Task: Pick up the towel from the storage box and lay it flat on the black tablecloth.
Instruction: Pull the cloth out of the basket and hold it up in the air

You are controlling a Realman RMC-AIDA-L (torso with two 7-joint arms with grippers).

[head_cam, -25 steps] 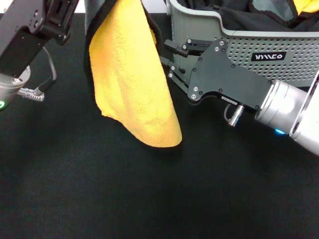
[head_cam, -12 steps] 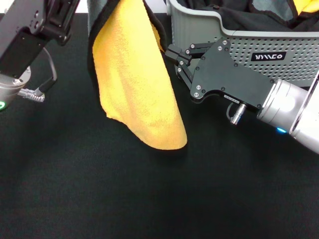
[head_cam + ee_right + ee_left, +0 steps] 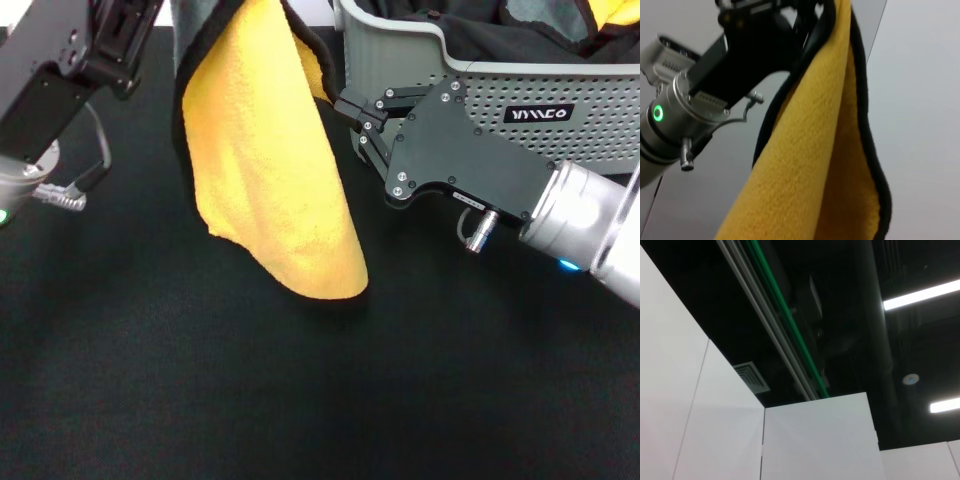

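The large yellow-orange fluffy towel (image 3: 270, 170) with a thin black edge trim hangs in a long fold above the wide, plain black felt-like tablecloth (image 3: 200, 390). Its top runs out of the head view, and its rounded lower corner droops close to the cloth; whether it touches cannot be told.

The left gripper (image 3: 785, 10) shows clearly only in the right wrist view, where its black body sits at the top of the towel with the black trim running up into it. It appears closed on the towel's upper edge, holding the cloth up, though the fingertips themselves are hidden by the fabric. In the head view only the left arm's black housing is seen, off to the side of the hanging towel. The left wrist view shows only a dark ceiling with light strips and white wall panels.

The right gripper (image 3: 352, 108) reaches in sideways, its fingertips at the towel's black-trimmed edge, which runs into the jaws. The jaws look nearly closed with this thin edge held between them.

Behind the right gripper, touching or nearly touching its black body in the head view, stands the light grey plastic storage box (image 3: 520, 75) with rows of small holes and a black label; dark cloth and a bit of yellow show inside it.
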